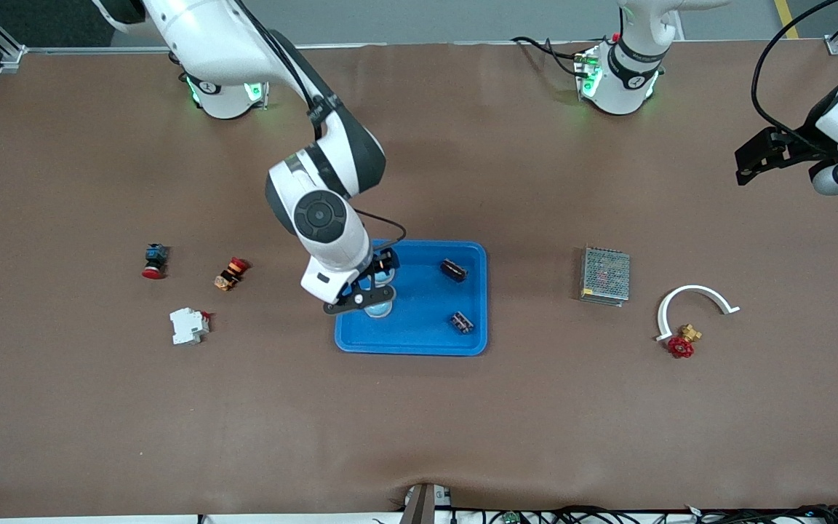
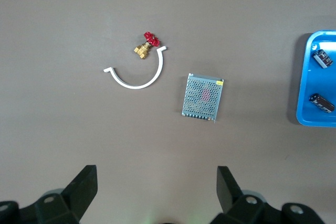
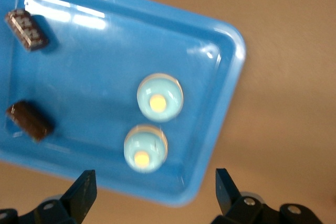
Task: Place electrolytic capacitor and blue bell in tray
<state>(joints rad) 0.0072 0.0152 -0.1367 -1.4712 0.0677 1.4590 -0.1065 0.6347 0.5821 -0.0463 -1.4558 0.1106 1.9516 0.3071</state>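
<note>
two pale-blue round bells [image 3: 152, 124], two dark capacitors [image 3: 26, 74] in tray [image 3: 105, 56].

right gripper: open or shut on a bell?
Open. The right gripper hangs over the tray with its fingers spread and nothing between them; both blue bells sit in the tray below it.

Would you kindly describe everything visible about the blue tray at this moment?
The shallow bright blue rectangular plastic tray has rounded corners and a raised, glossy rim. It lies flat on the brown table, right under the right arm's end. Inside rest two dark cylindrical capacitors toward the left arm's end, and two pale blue round bells toward the right arm's end. The right tool hangs open over the bells, holding nothing. Nothing else touches the tray.
</note>
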